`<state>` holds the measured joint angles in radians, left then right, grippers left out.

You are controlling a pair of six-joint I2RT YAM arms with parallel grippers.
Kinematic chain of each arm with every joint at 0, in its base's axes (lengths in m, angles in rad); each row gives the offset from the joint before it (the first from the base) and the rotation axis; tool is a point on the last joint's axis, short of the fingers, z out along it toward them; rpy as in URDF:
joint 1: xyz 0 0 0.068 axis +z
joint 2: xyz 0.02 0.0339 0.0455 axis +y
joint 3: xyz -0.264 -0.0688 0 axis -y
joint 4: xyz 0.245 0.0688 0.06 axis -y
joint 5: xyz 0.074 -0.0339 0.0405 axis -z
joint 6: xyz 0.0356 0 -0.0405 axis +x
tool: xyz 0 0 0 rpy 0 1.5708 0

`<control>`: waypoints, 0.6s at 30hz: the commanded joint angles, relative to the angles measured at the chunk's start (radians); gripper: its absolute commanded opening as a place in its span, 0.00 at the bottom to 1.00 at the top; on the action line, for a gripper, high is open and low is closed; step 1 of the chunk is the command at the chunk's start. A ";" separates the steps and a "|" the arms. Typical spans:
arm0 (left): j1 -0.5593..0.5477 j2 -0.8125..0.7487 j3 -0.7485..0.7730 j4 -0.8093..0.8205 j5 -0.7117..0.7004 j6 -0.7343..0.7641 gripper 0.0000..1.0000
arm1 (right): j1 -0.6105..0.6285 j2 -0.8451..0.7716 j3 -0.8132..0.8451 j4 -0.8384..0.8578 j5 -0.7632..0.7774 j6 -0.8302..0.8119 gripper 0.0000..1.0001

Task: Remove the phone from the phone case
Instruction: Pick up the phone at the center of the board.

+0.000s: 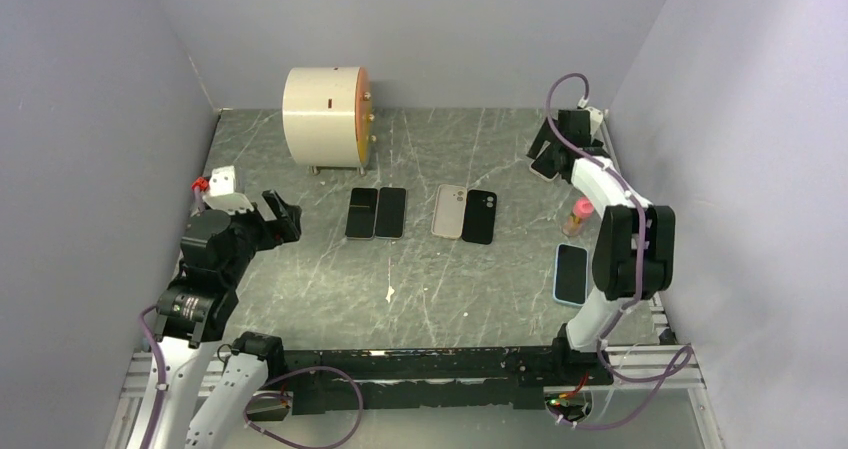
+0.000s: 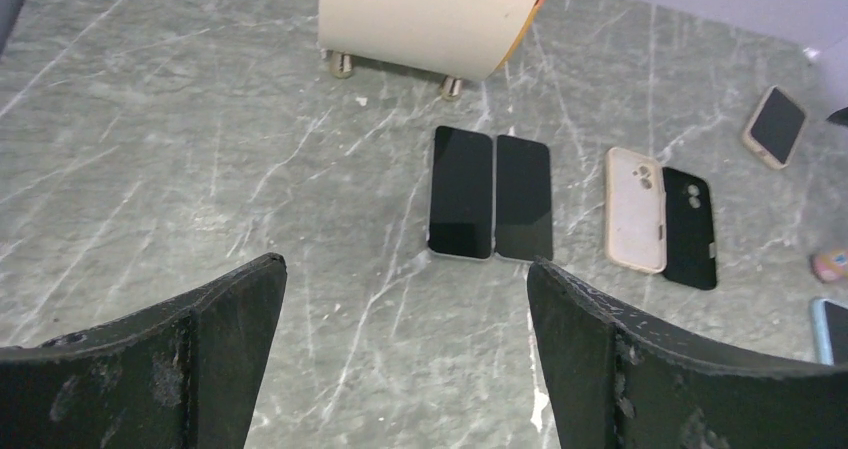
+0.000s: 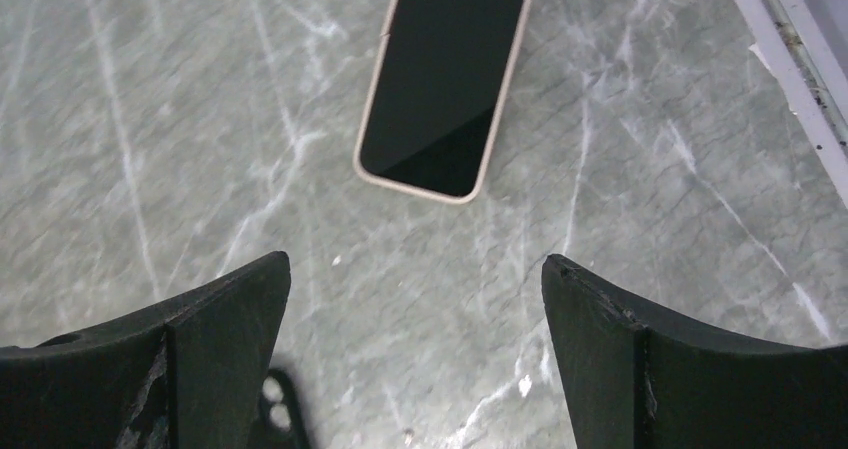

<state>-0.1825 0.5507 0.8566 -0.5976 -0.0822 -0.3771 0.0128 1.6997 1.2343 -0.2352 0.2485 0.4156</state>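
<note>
A phone in a beige case lies screen up on the marble table, just ahead of my right gripper, which is open and empty above it at the far right. The phone also shows in the left wrist view. A phone in a blue case lies by the right arm. Two bare dark phones lie side by side at mid-table, with an empty beige case and an empty black case to their right. My left gripper is open and empty at the left.
A cream cylinder with an orange face stands on small feet at the back. A small pink object sits near the right arm. A white and red part lies at the left wall. Grey walls close in three sides.
</note>
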 commanded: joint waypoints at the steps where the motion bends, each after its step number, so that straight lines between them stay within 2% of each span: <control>1: -0.021 -0.012 -0.001 -0.021 -0.060 0.082 0.94 | -0.063 0.078 0.135 -0.068 -0.004 0.053 0.99; 10: -0.054 -0.006 -0.006 -0.023 -0.037 0.087 0.94 | -0.098 0.379 0.484 -0.280 0.016 0.049 0.99; 18: -0.054 0.000 -0.008 -0.021 -0.035 0.093 0.94 | -0.117 0.550 0.654 -0.337 0.051 0.055 0.99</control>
<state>-0.2333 0.5491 0.8520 -0.6189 -0.1112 -0.3084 -0.0891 2.2120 1.7988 -0.5068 0.2630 0.4572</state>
